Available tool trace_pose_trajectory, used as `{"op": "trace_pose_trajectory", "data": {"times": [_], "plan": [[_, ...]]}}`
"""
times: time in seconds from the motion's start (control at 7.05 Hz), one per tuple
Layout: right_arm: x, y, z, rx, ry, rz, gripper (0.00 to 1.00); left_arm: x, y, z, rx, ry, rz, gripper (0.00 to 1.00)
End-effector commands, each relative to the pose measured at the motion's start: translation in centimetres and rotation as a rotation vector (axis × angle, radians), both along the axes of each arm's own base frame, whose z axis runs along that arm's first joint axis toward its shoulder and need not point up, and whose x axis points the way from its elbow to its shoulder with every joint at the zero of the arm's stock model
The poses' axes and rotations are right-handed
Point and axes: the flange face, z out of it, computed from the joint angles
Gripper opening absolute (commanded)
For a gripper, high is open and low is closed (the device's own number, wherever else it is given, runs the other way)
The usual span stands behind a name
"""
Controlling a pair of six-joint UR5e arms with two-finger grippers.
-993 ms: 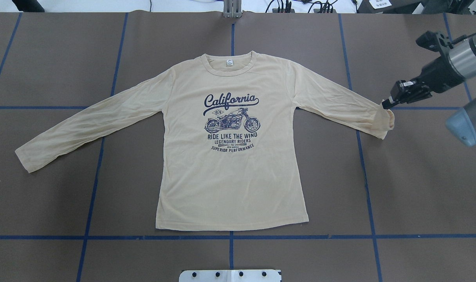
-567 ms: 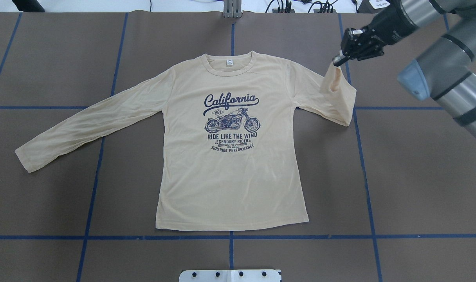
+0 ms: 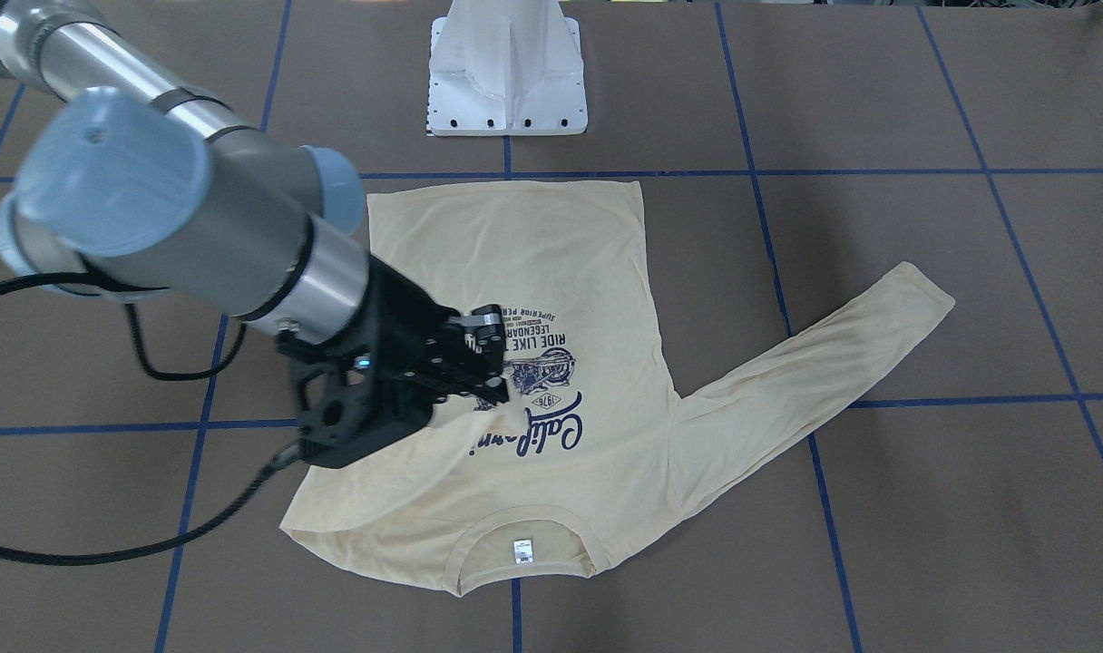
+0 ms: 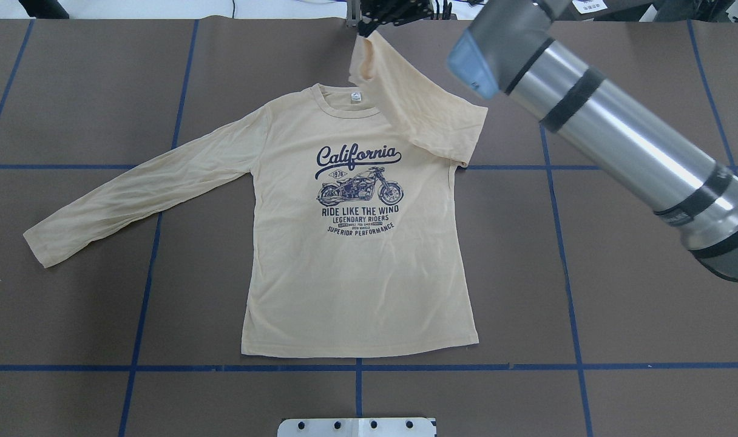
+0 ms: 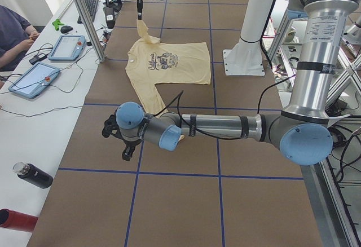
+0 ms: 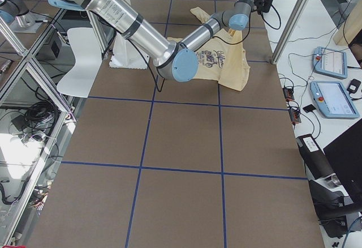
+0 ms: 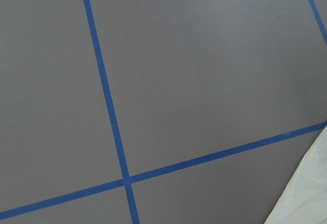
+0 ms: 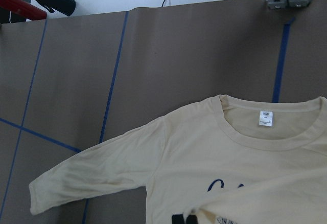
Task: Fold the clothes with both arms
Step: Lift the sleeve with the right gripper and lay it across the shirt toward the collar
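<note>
Fig.: one sleeve (image 4: 423, 115) lifted across the shirt (image 4: 357, 285), which lies flat on the surface (image 4: 618, 291).
My right tool (image 4: 363, 28) pinches the cuff (image 4: 362, 54); thin fabric may slip out and land crooked. Left tool (image 5: 127, 148): open.

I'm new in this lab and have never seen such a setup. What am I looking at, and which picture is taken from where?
This is a robot with two jointed arms, each ending in a two-finger gripper, at a brown table marked with blue tape. One picture looks down from behind the robot, one from across the table, two from the table's ends, two from cameras on the wrists. A cream long-sleeved shirt lies print-up. The right gripper is shut on one sleeve, holding its cuff up above the shirt; the other sleeve lies flat. The left gripper hangs over the table; it is open.
</note>
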Motion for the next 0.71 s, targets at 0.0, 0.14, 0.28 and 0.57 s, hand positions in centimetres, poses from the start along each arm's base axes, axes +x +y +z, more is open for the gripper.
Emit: {"op": "trace_pose_trajectory", "data": {"times": [0.0,0.14,0.28,0.57], "plan": [[-11.5,3.7,-1.4,0.052,0.084,0.113,0.0,0.1,-1.7,1.1,-0.026,0.0,0.0,1.0],[-14.2,3.8,-1.2,0.051,0.121,0.139,0.0,0.1,-2.3,1.6,-0.026,0.0,-0.001,1.0],[-14.8,3.4,-1.3,0.045,0.135,0.145,0.0,0.1,-2.4,2.1,-0.014,0.004,-0.004,1.0],[-15.5,3.2,-1.0,0.055,0.156,0.195,0.99,0.2,-2.6,2.1,-0.018,0.01,-0.012,1.0]]}}
